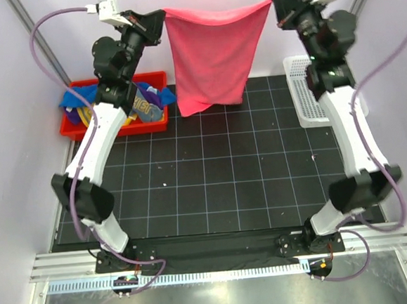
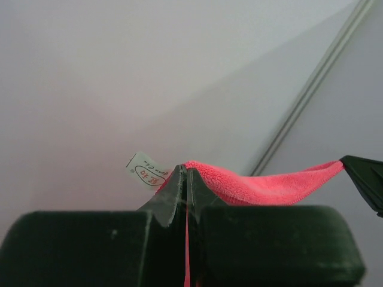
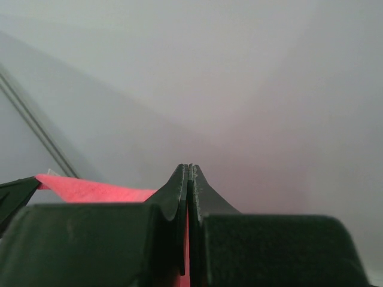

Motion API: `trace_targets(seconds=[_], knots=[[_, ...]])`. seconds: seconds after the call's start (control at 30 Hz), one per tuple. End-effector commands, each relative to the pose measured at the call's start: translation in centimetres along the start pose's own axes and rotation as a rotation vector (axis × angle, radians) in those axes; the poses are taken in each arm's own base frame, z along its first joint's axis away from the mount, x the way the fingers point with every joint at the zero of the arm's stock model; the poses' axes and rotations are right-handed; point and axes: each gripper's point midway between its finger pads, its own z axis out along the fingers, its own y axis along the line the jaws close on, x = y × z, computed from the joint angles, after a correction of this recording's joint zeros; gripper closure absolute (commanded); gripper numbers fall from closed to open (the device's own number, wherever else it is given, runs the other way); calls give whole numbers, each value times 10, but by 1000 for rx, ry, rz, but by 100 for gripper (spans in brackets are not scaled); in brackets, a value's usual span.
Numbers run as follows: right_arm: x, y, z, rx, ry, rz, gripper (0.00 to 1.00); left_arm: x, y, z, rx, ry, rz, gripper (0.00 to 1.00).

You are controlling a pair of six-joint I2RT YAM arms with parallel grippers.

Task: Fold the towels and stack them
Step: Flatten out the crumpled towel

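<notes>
**Pink towel stretched between both end effectors**

From above, you see the left end effector (image 1: pixel 159 18) and the right end effector (image 1: pixel 278 9) each clamped on a top corner of the hot pink towel (image 1: pixel 213 52). It hangs over the far side of the desk (image 1: pixel 219 172). Only this view shows the red bin (image 1: pixel 152 76) holding crumpled towels (image 1: pixel 146 100), and the white basket (image 1: pixel 308 94). Your left wrist view shows the fingers pinched on the pink edge, with a white label (image 2: pixel 145 173) beside them. Your right wrist view shows the fingers pressed together on the other corner.

The pink towel (image 1: pixel 213 52) hangs stretched, 1 top corner pinched by the left gripper (image 1: pixel 161 16), the other by the right gripper (image 1: pixel 274 4). More towels (image 1: pixel 144 100) lie in the bin (image 1: pixel 117 129) at left.
</notes>
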Motion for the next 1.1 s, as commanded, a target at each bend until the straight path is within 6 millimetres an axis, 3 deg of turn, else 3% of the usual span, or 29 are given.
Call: trace_targets(seconds=[0.0, 0.03, 0.07, 0.1, 0.13, 0.17, 0.2, 0.23, 0.27, 0.3, 0.4, 0.53, 0.63, 0.7, 0.8, 0.93, 0.97, 1.03, 1.07], knots=[[-101, 66, -68, -124, -194, -62, 99, -73, -80, -44, 147, -137, 61, 100], [-90, 62, -75, -108, -158, -54, 99, -95, -105, -65, 180, -168, 66, 100], [-112, 77, -99, -129, -194, -59, 99, -97, -111, -74, 177, -166, 60, 100], [-112, 80, -109, -131, -185, -56, 99, -86, -113, -84, 173, -138, 53, 100], [-108, 82, -120, -130, -170, -44, 99, -101, -135, -102, 205, -156, 48, 100], [-124, 95, -142, -152, -197, -45, 99, -101, -140, -112, 195, -144, 62, 100], [-126, 100, -153, -159, -190, -36, 99, -94, -143, -120, 193, -125, 60, 100], [-124, 106, -162, -181, -174, -23, 99, -98, -150, -129, 202, -130, 56, 100], [-128, 111, -170, -190, -175, -20, 99, -110, -169, -146, 240, -150, 52, 100], [-139, 121, -189, -205, -186, -19, 99, -108, -170, -152, 226, -132, 49, 100], [-154, 139, -216, -240, -196, -10, 99, -124, -188, -177, 262, -153, 24, 100], [-164, 151, -232, -270, -205, 9, 99, -129, -192, -188, 265, -154, 10, 100], [-153, 144, -224, -256, -179, 23, 99, -121, -183, -183, 228, -147, 15, 100], [-144, 138, -216, -246, -160, 31, 99, -103, -168, -172, 171, -126, 29, 100], [-110, 116, -191, -207, -101, 40, 99, -75, -148, -159, 108, -95, 54, 100], [-34, 66, -148, -122, 20, 42, 99, -25, -110, -135, 50, -43, 48, 100], [-3, 46, -131, -87, 77, 49, 99, -7, -88, -121, 30, -29, 26, 100], [29, 23, -111, -48, 106, 42, 99, 20, -54, -107, -13, 1, 3, 100], [47, 8, -100, -25, 130, 23, 99, 50, -24, -94, -41, 50, 4, 100]])
